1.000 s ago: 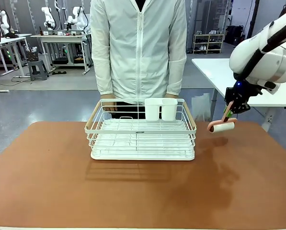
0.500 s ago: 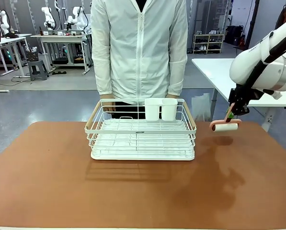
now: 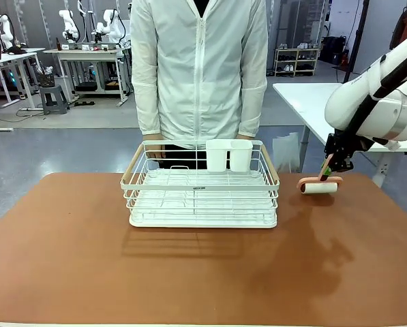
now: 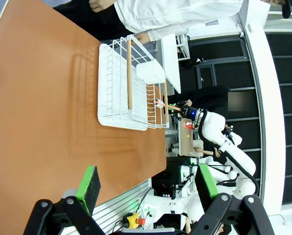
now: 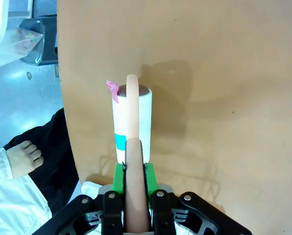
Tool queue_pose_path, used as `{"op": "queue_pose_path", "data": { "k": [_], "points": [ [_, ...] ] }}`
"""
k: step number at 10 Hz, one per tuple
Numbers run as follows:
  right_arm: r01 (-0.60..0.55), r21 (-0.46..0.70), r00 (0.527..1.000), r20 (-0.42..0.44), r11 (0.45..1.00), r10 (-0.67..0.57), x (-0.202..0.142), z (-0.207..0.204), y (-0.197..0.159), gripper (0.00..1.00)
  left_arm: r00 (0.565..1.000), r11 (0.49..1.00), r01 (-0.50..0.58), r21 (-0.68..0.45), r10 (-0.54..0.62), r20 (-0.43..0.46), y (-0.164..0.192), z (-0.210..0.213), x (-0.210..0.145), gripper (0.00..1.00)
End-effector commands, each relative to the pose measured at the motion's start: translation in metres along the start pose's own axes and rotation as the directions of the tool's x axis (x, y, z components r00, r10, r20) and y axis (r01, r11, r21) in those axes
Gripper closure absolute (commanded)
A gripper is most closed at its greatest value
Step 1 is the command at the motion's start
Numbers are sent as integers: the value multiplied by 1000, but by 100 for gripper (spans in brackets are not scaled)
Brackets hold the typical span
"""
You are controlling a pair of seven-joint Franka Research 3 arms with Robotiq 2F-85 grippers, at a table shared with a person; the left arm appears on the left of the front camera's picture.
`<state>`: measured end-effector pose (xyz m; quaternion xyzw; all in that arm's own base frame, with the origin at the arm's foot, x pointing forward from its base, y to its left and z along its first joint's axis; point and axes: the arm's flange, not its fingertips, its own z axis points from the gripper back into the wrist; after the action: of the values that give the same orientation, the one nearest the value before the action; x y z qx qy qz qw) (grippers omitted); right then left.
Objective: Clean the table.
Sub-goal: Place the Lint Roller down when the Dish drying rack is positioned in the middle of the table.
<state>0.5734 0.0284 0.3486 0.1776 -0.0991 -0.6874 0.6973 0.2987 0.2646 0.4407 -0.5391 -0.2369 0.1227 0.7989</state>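
The reddish-brown table (image 3: pixel 87 259) spreads across the front view. My right gripper (image 3: pixel 328 163) is shut on the pink handle of a lint roller (image 3: pixel 319 186), whose white roll hangs very low over the table's far right part. Contact with the surface cannot be told. In the right wrist view the roller (image 5: pixel 132 117) points away from my right gripper (image 5: pixel 134 176) over the table (image 5: pixel 224 98), with its shadow close beside it. My left gripper (image 4: pixel 149 182) stands open and holds nothing, high above the table (image 4: pixel 38 122).
A white wire dish rack (image 3: pixel 202 197) with two white cups (image 3: pixel 229 155) stands at the table's far middle. A person in a white jacket (image 3: pixel 200 68) stands right behind it, hands near its far rim. A smaller white table (image 3: pixel 312 102) stands beyond the right corner.
My right gripper has carried the lint roller down, closer to the table surface. The rack, the person and the left arm have stayed put.
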Motion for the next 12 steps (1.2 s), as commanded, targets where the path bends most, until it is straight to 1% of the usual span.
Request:
{"op": "queue_pose_path", "data": {
  "k": [1,2,4,5,6,7,8,10,12],
  "points": [
    [19,16,1000,17,1000,-19,-6,-1,-9,79,1000,1000,5,-9,-5,7,-1,3,-1,0],
    [9,-2,1000,16,1000,-9,-5,-1,-13,77,1000,1000,5,-9,-5,7,-1,3,-1,0],
    [3,-35,1000,14,999,-2,-4,-3,-15,47,1000,1000,5,-9,-5,7,-1,3,-1,0],
    [4,-46,1000,25,999,-3,-4,-2,-17,23,1000,1000,5,-9,-5,7,-1,3,-1,0],
    [17,-58,999,44,998,-15,-3,1,-19,8,1000,1000,5,-9,-5,7,-1,3,-1,0],
    [24,-111,998,60,994,-18,0,6,-19,0,1000,1000,5,-9,-5,7,-1,3,-1,0],
    [25,-146,998,64,989,-16,2,10,-19,0,1000,1000,5,-9,-5,7,-1,3,-1,0],
    [41,-152,996,85,988,-28,1,16,-20,0,1000,1000,5,-9,-5,7,-1,3,-1,0],
    [10,-207,999,46,978,0,-1,19,-26,0,1000,1000,5,-9,-5,7,-1,3,-1,0]
  ]
}}
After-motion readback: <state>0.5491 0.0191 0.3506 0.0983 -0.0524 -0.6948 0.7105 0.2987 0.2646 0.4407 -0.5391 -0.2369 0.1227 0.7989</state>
